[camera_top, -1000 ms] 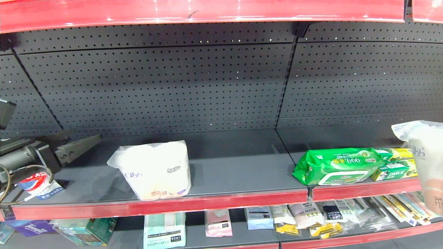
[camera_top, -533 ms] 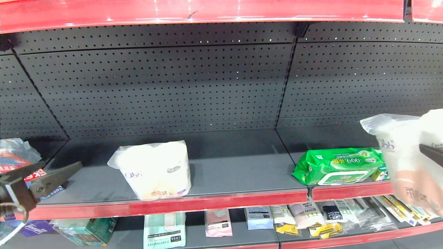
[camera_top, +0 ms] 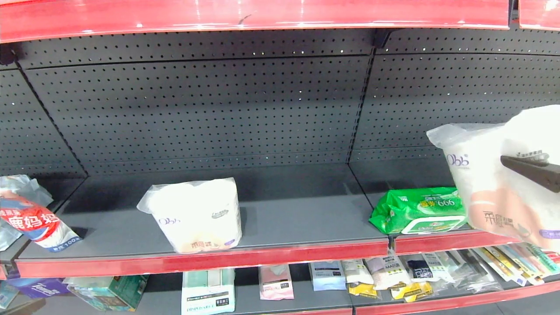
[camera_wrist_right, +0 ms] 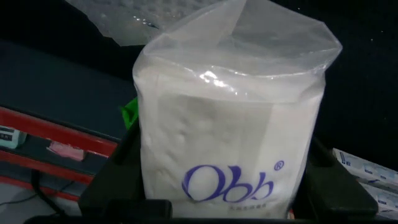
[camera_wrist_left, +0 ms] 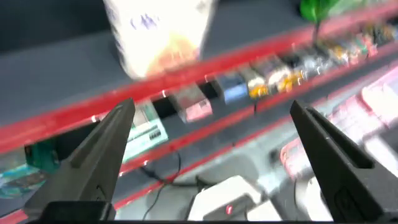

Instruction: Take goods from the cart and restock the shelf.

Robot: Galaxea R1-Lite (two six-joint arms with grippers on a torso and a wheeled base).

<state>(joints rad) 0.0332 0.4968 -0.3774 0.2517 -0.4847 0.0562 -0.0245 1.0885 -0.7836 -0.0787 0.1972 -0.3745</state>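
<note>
L gripper [camera_wrist_left: 211, 155] hangs w/ jaws wide apart. On shelf [camera_top: 284, 210]: red-white bag [camera_top: 33, 223] at L end, tissue pack [camera_top: 197, 216] centre, green wipes [camera_top: 415, 210] to R. Far R, R gripper [camera_wrist_right: 224, 186], jaws clamped on second tissue pack [camera_top: 485, 183], holds it aloft near wipes.

Green wipes pack [camera_top: 418, 210] lay flat at right; red-and-blue bag [camera_top: 33, 225] leaned at far left; small sachets [camera_top: 385, 271] lined the row below

Held tissue pack [camera_top: 481, 192]: white, peach band low down, violet lettering
Shelved tissue pack [camera_top: 194, 216]: white over peach
Wipes pack [camera_top: 415, 210]: bright green, white lid
Shelf lip [camera_top: 201, 259]: red
Back panel [camera_top: 218, 109]: dark grey, dotted with holes
</note>
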